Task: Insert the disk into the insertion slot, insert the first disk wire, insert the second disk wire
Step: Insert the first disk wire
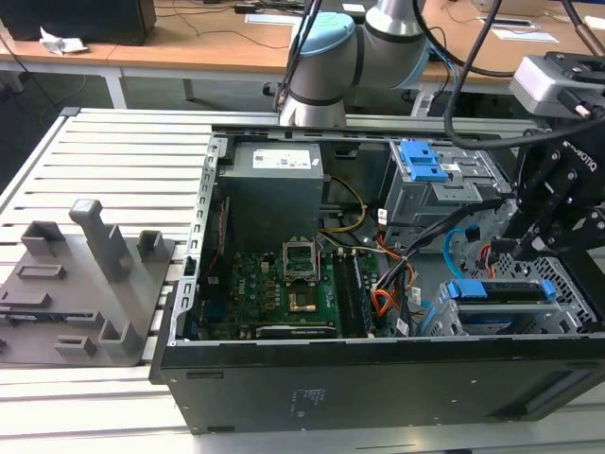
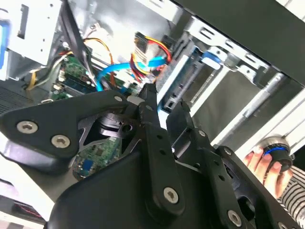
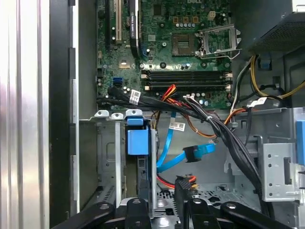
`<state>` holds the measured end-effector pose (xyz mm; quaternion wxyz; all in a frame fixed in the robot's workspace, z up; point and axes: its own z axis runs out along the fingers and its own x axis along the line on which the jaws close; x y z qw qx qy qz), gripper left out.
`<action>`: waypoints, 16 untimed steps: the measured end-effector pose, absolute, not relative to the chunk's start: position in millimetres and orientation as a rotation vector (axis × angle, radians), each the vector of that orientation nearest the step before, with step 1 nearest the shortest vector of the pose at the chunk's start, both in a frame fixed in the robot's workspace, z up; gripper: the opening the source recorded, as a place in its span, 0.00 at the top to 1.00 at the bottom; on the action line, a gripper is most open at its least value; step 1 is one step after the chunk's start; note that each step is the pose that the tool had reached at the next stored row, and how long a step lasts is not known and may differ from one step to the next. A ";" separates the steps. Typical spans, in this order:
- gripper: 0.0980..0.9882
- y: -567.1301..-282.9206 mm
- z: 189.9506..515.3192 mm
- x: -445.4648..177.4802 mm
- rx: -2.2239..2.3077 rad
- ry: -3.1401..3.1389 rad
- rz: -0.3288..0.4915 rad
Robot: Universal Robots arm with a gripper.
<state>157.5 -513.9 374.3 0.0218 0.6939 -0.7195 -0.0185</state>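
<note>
My pincer (image 2: 163,105) hangs inside the open computer case with its jaws parted by a narrow gap, and I find nothing clamped between them. The disk (image 1: 501,291) lies just below the pincer and appears seated in the insertion slot (image 1: 437,320), with its blue carrier showing along the cage. The second disk wire (image 3: 167,138) loops just ahead of the tips without touching them. Its plug end (image 3: 190,153) hangs free, mated to nothing. I judge the wire light, flat and limp, so it would sag and twist if taken mid-length. The plug is its one rigid part and the proper place to grip, across the flat faces and with modest force, since the shell looks small and easily cocked. The disk I judge stiff and fairly heavy, best handled by the carrier edges. A bundle of orange and red wires (image 3: 165,181) lies close beside the tips and could snag. On the views: the first wrist view gives the plug's lie and the motherboard (image 3: 181,47) beyond the pincer. The second wrist view gives the jaw gap and a person's hand (image 2: 259,162) on a knob (image 2: 276,151) outside the case. The exterior view gives the pincer's height over the disk and the taller cage (image 1: 425,199), with its blue latch (image 1: 421,161), off to one side of the pincer.
</note>
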 end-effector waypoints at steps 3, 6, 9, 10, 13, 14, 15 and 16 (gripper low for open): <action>0.70 -508.5 373.6 157.5 2.150 -2.230 -0.057; 0.70 -508.4 367.7 157.5 2.150 -2.230 -0.058; 0.70 -508.4 360.9 157.5 2.150 -2.229 -0.057; 0.70 -508.4 358.8 157.5 2.150 -2.230 -0.058; 0.70 -505.8 359.3 157.5 2.150 -2.230 -0.057; 0.70 -505.8 364.1 157.5 2.150 -2.230 -0.057; 0.70 -505.7 366.3 157.5 2.151 -2.230 -0.057; 0.70 -505.2 366.2 157.4 2.151 -2.230 -0.057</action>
